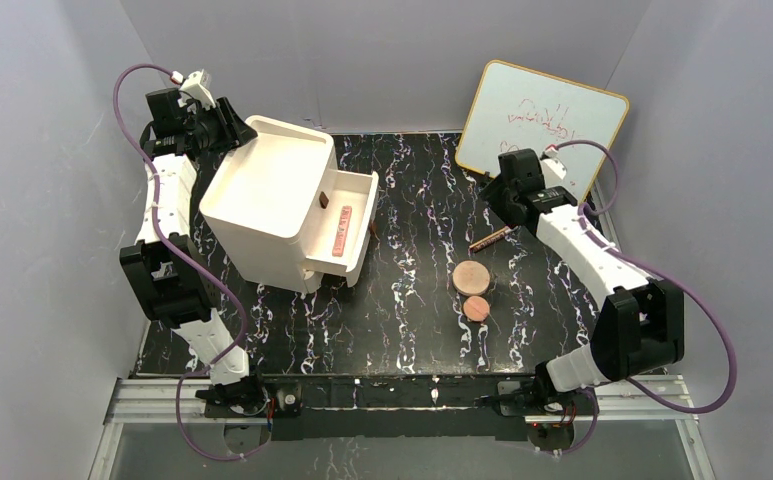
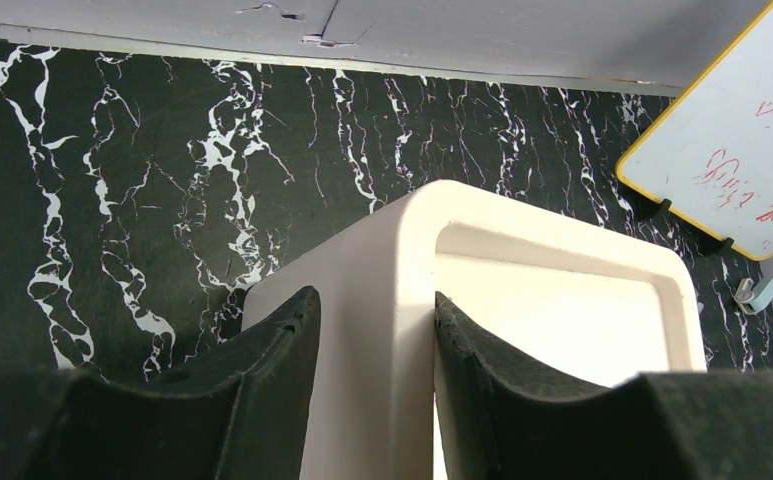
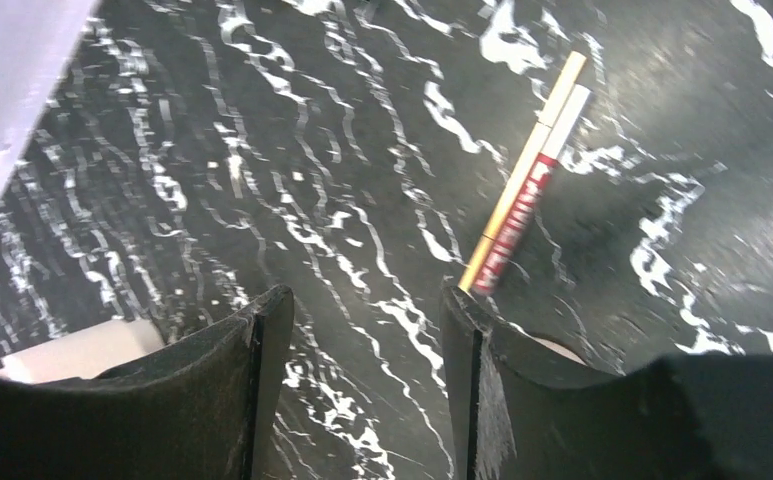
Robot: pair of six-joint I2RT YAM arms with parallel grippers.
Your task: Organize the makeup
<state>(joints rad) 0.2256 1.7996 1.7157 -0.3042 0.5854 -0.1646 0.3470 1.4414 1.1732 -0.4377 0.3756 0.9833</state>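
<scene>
Two slim pink-and-gold makeup sticks are seen lying side by side, touching, on the black marbled table, just ahead of the right gripper, whose jaws stand apart with nothing between them. Being probably light, stiff and apt to roll, they are best pinched across mid-length. Two flat round discs are counted nearby, a larger beige-tan disc and a smaller copper-pink disc. One pink oblong piece is lodged in the open drawer of the white plastic organiser, whose rear wall is clamped by the left gripper.
</scene>
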